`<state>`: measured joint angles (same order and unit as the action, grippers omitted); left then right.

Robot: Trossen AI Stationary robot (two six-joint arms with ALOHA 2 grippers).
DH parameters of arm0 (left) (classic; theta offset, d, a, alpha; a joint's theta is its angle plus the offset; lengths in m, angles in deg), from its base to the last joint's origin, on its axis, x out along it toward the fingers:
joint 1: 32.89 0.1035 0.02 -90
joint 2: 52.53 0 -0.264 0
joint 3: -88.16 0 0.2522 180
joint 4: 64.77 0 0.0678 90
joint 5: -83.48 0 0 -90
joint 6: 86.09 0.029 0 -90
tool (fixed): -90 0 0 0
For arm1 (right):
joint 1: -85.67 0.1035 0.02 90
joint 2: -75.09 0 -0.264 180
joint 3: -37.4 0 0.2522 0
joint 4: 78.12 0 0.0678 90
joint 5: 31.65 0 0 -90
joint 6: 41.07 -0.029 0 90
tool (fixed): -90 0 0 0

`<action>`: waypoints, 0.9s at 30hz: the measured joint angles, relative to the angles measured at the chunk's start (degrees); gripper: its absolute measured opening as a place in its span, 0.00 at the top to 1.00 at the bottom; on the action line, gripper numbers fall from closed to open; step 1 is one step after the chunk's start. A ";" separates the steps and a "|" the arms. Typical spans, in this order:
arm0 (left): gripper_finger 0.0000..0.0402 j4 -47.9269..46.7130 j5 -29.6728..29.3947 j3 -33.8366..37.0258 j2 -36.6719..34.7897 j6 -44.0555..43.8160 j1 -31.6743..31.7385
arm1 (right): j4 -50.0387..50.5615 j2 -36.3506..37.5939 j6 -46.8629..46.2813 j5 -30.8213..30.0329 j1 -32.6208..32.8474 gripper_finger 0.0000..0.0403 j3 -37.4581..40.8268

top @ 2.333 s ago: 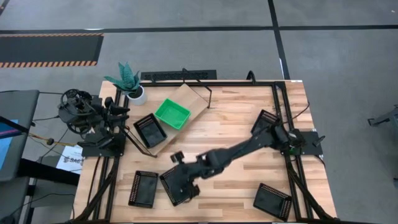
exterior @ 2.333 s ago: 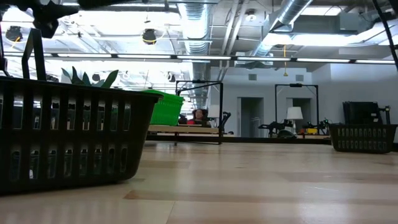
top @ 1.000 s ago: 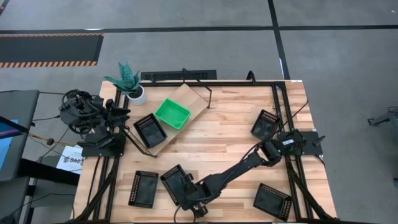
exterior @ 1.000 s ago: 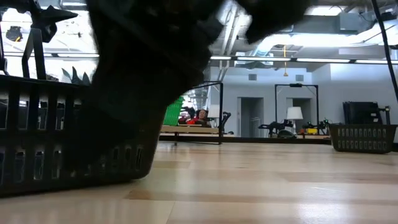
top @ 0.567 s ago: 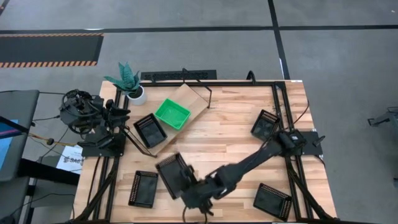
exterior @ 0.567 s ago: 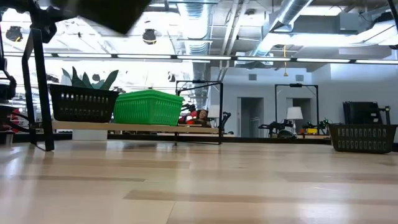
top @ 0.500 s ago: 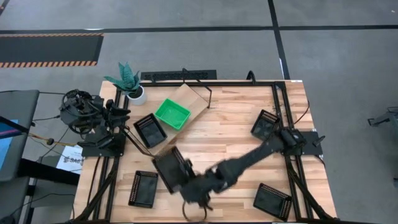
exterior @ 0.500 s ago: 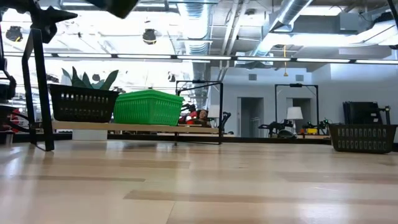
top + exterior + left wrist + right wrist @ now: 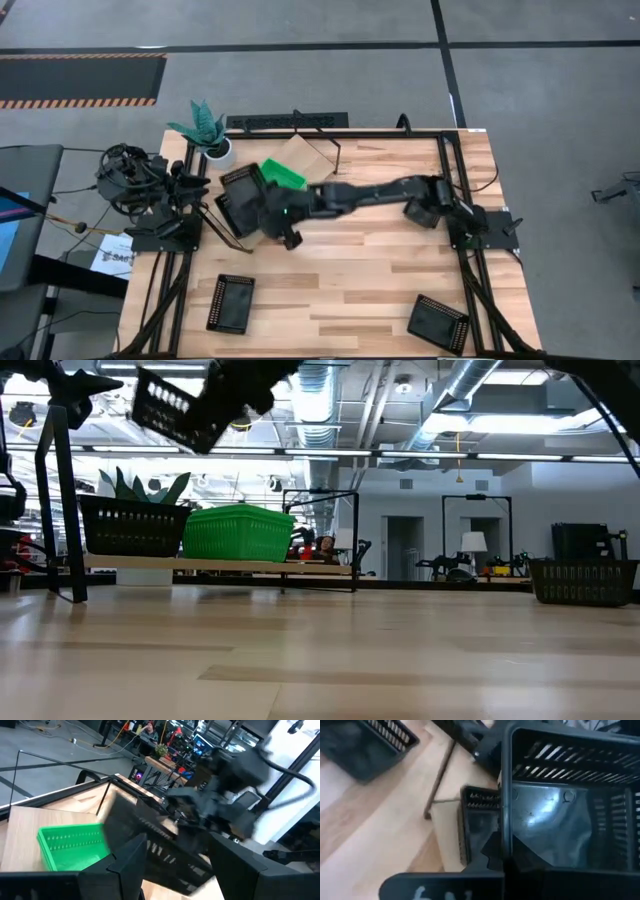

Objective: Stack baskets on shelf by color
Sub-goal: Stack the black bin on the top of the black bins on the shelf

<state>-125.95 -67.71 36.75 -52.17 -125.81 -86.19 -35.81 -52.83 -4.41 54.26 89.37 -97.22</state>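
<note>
My right gripper point(image 9: 279, 212) is shut on a black basket point(image 9: 243, 194), held in the air over the shelf point(image 9: 303, 152). It hangs tilted, high above the table point(image 9: 176, 406). Under it on the shelf board rest another black basket point(image 9: 134, 526) and a green basket point(image 9: 240, 532), side by side. My left gripper point(image 9: 185, 870) waits open at the table's left edge, level, facing the shelf and touching nothing. My right gripper pinches one side wall of the black basket at its rim point(image 9: 506, 822), with one finger inside the basket and one outside. It comes slanting down from the table's right side. The basket is lifted clear and tilted, above the shelf's black basket point(image 9: 479, 827).
Loose black baskets lie on the table at the near left point(image 9: 230, 302), the near right point(image 9: 438, 322) and by the right arm's base point(image 9: 424, 208). A potted plant point(image 9: 205, 130) stands at the far left corner, behind the shelf. Bare wood stretches across the table's middle.
My right gripper has lifted the black basket off the table near its near edge. It has swung up and toward the far left with it, rolling as it went. The basket, which sat flat on the table, now hangs tilted above the shelf's black basket.
</note>
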 joint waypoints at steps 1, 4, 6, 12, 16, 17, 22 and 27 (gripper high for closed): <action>0.51 0.01 0.16 0.00 -0.02 -0.01 -0.02 | 0.08 -0.01 -0.18 1.88 -1.02 0.99 0.04; 0.51 -0.48 0.73 0.00 0.00 0.00 0.00 | -4.58 -1.03 -0.64 6.84 -2.48 0.99 -0.16; 0.51 -0.90 0.71 0.00 0.00 -0.02 0.00 | -5.98 -1.82 -0.97 9.38 -3.06 0.99 0.00; 0.51 -1.33 -0.37 0.00 0.00 0.00 0.00 | -8.18 -3.37 -1.96 11.62 -3.61 0.99 0.01; 0.51 -1.68 -1.58 0.00 0.00 0.02 0.00 | -8.26 -4.69 -1.89 11.72 -3.82 0.98 0.10; 0.51 -1.68 -1.63 0.00 0.00 -0.02 0.00 | -8.36 -4.71 -1.87 11.73 -3.82 0.98 0.11; 0.51 -1.75 -1.69 0.00 0.00 -0.08 0.00 | -8.96 -4.65 -2.20 11.76 -3.80 0.98 0.02; 0.51 -1.77 -1.70 0.00 0.00 -0.15 0.00 | -9.23 -4.65 -2.36 11.78 -3.80 0.98 0.04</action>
<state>-127.72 -69.41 36.75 -52.17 -125.96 -86.19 -45.05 -57.48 -6.77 66.03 85.58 -97.18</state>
